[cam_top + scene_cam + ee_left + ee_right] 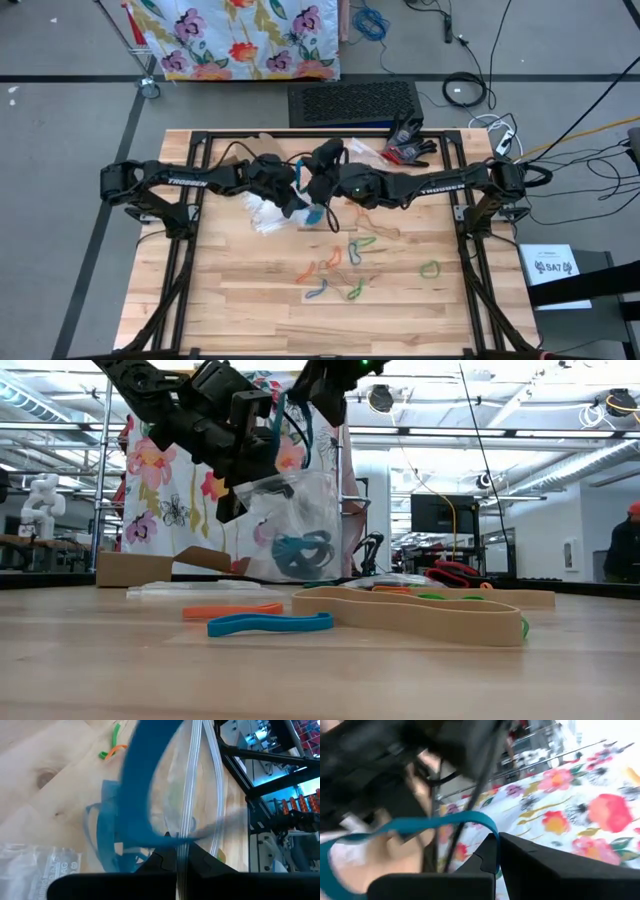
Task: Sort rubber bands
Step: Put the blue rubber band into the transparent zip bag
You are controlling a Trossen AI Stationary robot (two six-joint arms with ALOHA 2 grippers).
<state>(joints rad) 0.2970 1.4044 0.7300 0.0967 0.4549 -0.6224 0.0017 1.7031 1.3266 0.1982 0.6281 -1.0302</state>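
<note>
— Above the table's centre, what hangs between the two arms?

— A blue rubber band (420, 826), pinched in the right gripper (496, 851), whose fingers are closed on it. It loops over the mouth of a clear plastic bag (290, 525) that the left gripper (181, 854) holds by its top edge, fingers narrow and clamped on the plastic. Inside the bag sit more blue bands (303, 552).

— Where are the other rubber bands?

— Loose on the wooden table (230, 300), from the grippers toward five and six o'clock in the high view. An orange band (306, 270) lies at six o'clock, a blue one (317, 291) past it, a green one (354, 291) just beside that. Another green band (430, 268) lies alone at four o'clock, well apart from the cluster. A tan band (375, 222) lies nearest the right arm.

— How much room around them?

— The near half of the table is bare wood out to the edge at six o'clock, and the left side at eight o'clock is open too. The black frame rails (180, 270) run along both sides. At twelve o'clock it is crowded: a red and black glove (408, 145) sits near the far edge, more clear bags (268, 215) lie under the left gripper, and a cardboard piece (135, 567) lies toward the far left.
</note>
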